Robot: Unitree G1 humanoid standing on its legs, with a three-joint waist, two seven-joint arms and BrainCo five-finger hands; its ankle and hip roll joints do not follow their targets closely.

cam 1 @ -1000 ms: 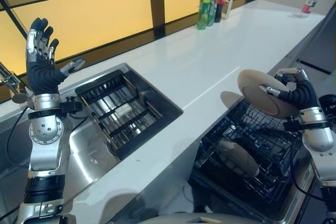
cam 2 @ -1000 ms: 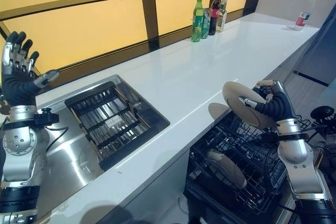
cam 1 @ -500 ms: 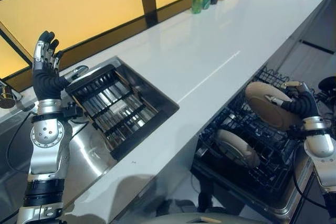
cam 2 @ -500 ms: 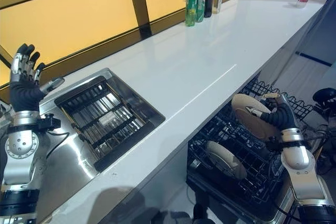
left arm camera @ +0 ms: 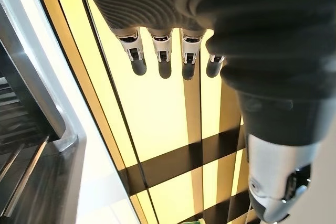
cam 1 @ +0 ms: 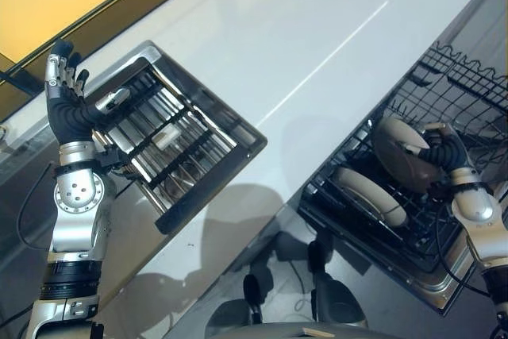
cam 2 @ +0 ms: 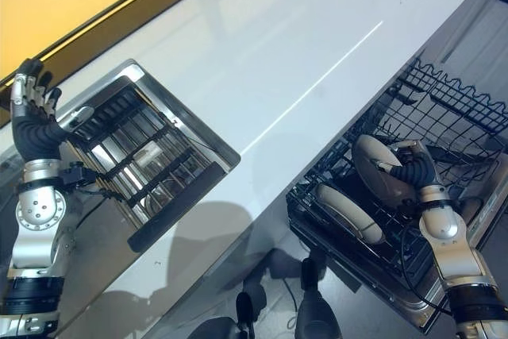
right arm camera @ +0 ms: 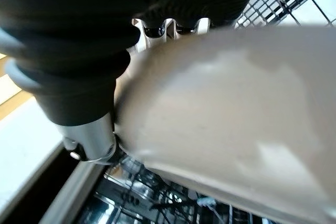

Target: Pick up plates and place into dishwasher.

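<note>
My right hand (cam 1: 444, 152) is shut on a beige plate (cam 1: 401, 154), thumb over its face and fingers behind its rim. It holds the plate on edge low inside the black wire dishwasher rack (cam 1: 444, 77). Up close, the plate (right arm camera: 236, 114) spreads across the right wrist view with rack wires behind it. A second beige plate (cam 1: 367, 196) stands tilted in the rack, just in front of the held one. My left hand (cam 1: 67, 105) is raised and open above the sink area, fingers straight (left arm camera: 160, 59).
A steel sink (cam 1: 119, 220) set in the white counter (cam 1: 317, 29) holds a black drying rack (cam 1: 178, 144) beside my left hand. The dishwasher rack is pulled out below the counter edge. Yellow window panels (left arm camera: 152, 114) with dark frames line the back.
The camera has tilted down and the whole scene has shifted. My right hand has lowered the plate from above the rack into it, behind the standing plate. The left hand stays raised.
</note>
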